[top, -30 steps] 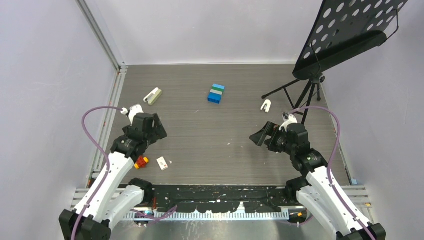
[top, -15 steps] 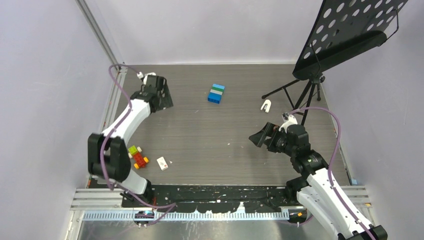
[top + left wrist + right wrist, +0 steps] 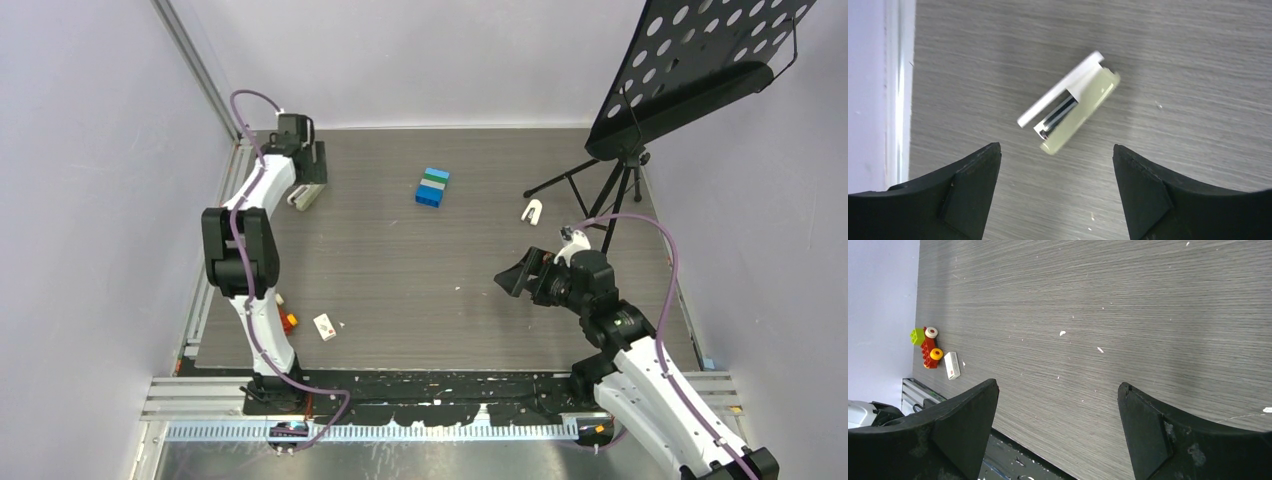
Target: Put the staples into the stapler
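Left claw (image 3: 1055, 152) gapes over slim, glossy stapler (image 3: 1073, 107).

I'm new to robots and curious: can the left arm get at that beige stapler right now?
Probably yes. The left end effector hangs over the stapler, its fingers open wide, with nothing between them and it.

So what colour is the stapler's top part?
The stapler top is pale olive-beige; left wrist view shows it best.

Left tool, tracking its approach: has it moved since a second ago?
Yes: the left tool swung from the red toy bricks to the far-left corner, above the stapler.
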Controlling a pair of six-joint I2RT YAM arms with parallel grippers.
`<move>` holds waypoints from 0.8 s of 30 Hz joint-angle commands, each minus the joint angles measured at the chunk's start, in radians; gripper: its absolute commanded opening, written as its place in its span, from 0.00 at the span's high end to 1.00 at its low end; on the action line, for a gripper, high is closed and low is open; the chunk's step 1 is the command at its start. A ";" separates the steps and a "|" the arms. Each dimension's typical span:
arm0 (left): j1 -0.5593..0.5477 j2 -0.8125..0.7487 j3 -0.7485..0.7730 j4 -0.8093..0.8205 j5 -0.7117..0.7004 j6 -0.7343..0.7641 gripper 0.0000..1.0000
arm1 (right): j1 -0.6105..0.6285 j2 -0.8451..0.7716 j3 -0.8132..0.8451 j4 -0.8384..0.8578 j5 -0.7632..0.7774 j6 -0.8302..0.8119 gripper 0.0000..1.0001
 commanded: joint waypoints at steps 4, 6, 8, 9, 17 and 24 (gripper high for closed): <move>0.099 0.072 0.075 0.025 0.147 0.151 0.20 | 0.006 0.017 0.001 0.058 0.017 -0.015 0.07; 0.129 0.097 0.090 0.014 0.216 0.137 0.24 | 0.007 0.025 0.003 0.058 0.017 -0.017 0.07; 0.149 0.119 0.096 0.013 0.259 0.115 0.26 | 0.006 0.031 0.004 0.057 0.018 -0.019 0.07; 0.155 0.131 0.099 0.013 0.278 0.105 0.27 | 0.006 0.033 0.004 0.057 0.020 -0.018 0.07; 0.173 0.209 0.146 -0.011 0.332 0.098 0.37 | 0.007 0.059 0.009 0.059 0.026 -0.020 0.07; 0.178 0.253 0.192 -0.031 0.410 0.094 0.46 | 0.007 0.081 0.010 0.068 0.029 -0.022 0.07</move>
